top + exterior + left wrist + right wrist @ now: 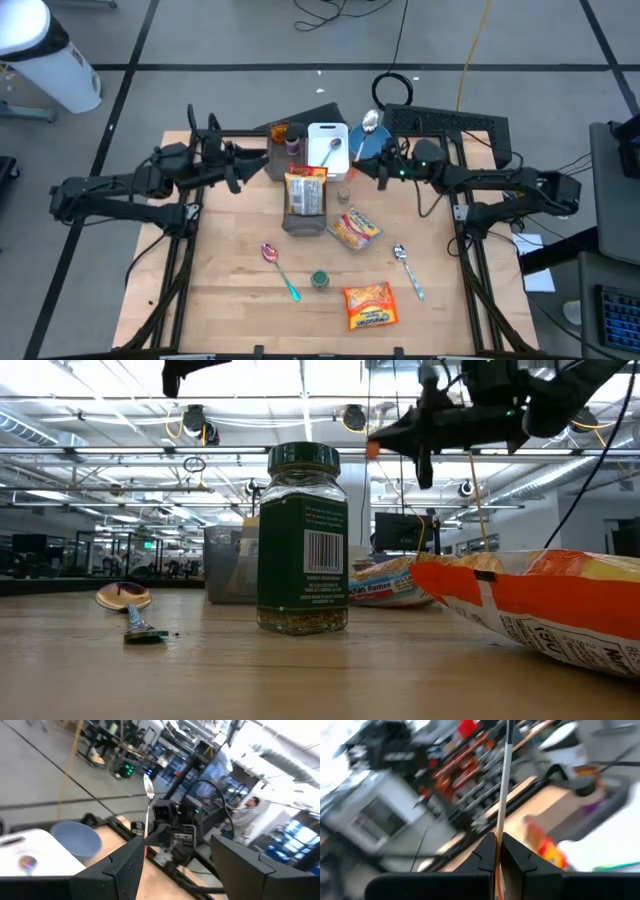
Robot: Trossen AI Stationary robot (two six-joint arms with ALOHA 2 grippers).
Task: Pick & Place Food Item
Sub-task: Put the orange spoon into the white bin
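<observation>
High view, read from left to right: your left gripper [248, 165] sits at about 10 o'clock on the worktop [230, 300]. Its fingers are spread wide with nothing between them, and they point toward 3 o'clock.

Just right of it, near the worktop's centre, a snack bag [305, 190] lies in a grey bin [303, 224], with its long axis running from 12 to 6 o'clock. A white tray [328, 150] sits at 12 o'clock from the bin and touches a blue bowl [358, 146]. A yellow packet [354, 228] lies at about 4 o'clock from the bin, just beside it. An orange packet [369, 305] lies well apart, near the front edge at 5 o'clock.

Further right, your right gripper [384, 164] hangs at about 1 o'clock on the worktop, raised at the bowl's front-left edge. It is clamped tight on the thin handle of a spoon [370, 122], which stands upright above it with the bowl end on top.

No food item is held. The snack bag lies between the two grippers, at roughly 4 o'clock from the left one and 8 o'clock from the right. The left gripper looks slightly nearer and is the free one, so it is probably better placed to reach. Which food item is meant cannot be told.
</observation>
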